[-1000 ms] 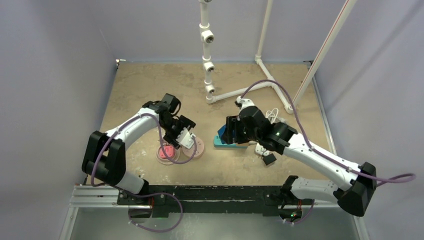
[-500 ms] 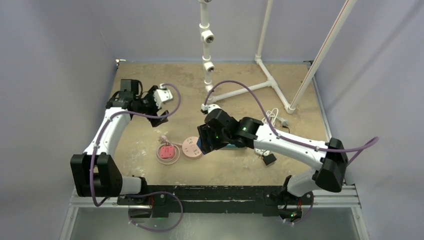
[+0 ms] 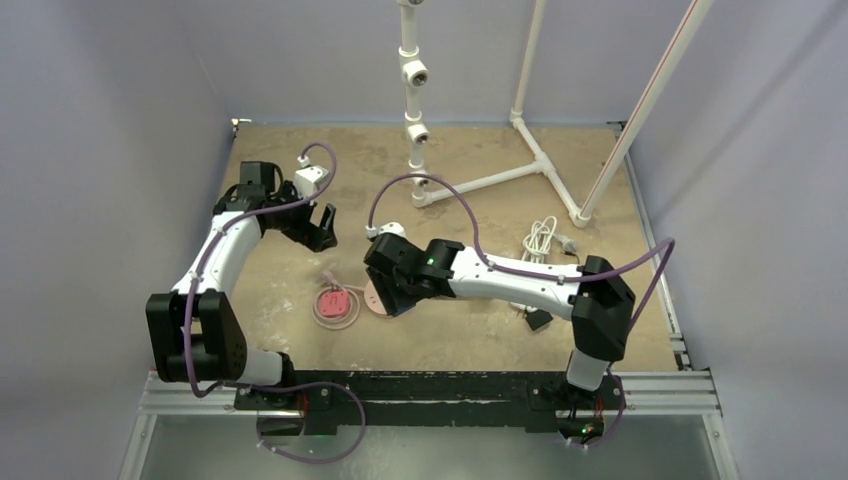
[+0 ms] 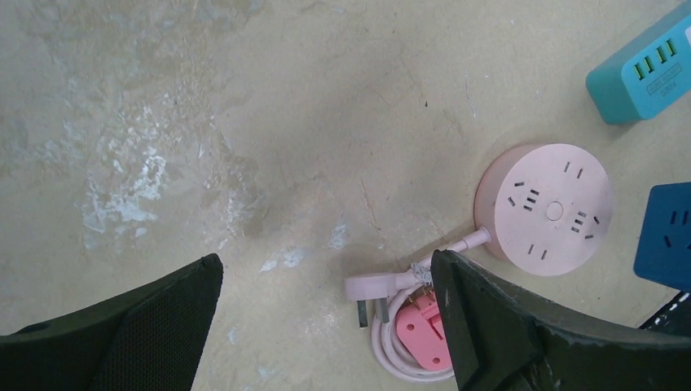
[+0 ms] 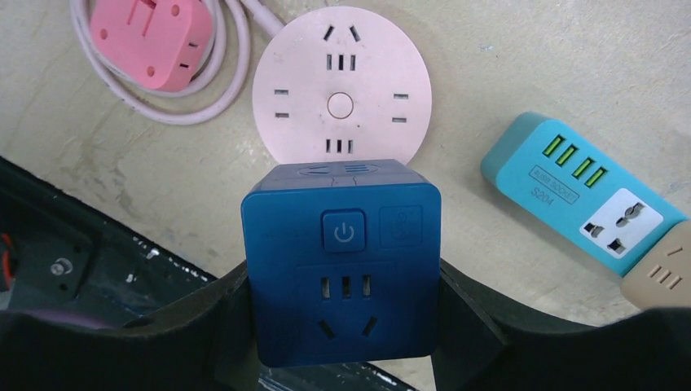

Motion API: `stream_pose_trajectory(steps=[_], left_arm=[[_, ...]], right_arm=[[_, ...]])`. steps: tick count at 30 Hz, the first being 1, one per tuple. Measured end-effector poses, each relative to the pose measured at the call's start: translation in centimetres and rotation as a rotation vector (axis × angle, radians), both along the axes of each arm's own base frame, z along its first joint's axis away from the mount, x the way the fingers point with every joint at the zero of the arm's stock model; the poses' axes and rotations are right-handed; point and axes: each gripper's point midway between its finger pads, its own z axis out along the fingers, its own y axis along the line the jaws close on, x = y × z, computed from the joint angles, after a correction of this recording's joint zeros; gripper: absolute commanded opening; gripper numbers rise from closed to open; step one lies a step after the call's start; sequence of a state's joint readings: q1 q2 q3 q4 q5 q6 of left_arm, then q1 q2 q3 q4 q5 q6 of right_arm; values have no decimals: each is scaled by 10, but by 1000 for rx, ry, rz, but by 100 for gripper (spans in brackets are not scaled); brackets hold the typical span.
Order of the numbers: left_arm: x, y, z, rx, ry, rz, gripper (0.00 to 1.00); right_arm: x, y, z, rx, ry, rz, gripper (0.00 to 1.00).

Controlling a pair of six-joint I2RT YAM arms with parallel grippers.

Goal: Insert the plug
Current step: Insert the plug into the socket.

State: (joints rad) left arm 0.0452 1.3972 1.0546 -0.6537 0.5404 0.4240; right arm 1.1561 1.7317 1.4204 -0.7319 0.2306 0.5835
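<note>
1. The right gripper [image 5: 342,303] is clamped on a dark blue cube-shaped plastic socket adapter [image 5: 342,244], one finger on each side face. The power button and a three-slot outlet face the wrist camera. Any prongs on the far side are hidden.
2. The round pale pink plastic socket hub [image 5: 341,81] lies flat on the sandy tabletop [image 3: 280,170], just above the cube in the right wrist frame, with the cube's top edge overlapping its lower rim. The coming move likely turns on centring the cube over one outlet group and matching the slot direction.
3. The hub's own pale pink flat plug [image 4: 364,291] lies loose at lower centre of the left wrist frame, prongs pointing down-frame.
4. The left gripper [image 3: 318,222], spread wide and empty, hangs at the table's upper left, so the right arm is nearer.
5. Crowding things: a pink rectangular adapter block [image 5: 151,37] ringed by cord at upper left, and a teal power strip [image 5: 570,187] to the right.
</note>
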Motion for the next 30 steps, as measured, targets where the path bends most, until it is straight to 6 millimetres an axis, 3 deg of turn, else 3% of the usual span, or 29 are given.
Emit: stream_pose_trajectory(steps=[6, 20, 30], left_arm=[[-3, 8, -18, 29, 80, 45, 99], [-2, 16, -22, 68, 83, 84, 99], [-4, 19, -26, 87, 87, 94, 99]], right_arm=[[6, 5, -15, -47, -20, -9, 0], [14, 12, -19, -41, -50, -25, 0], [17, 19, -33, -51, -48, -24, 0]])
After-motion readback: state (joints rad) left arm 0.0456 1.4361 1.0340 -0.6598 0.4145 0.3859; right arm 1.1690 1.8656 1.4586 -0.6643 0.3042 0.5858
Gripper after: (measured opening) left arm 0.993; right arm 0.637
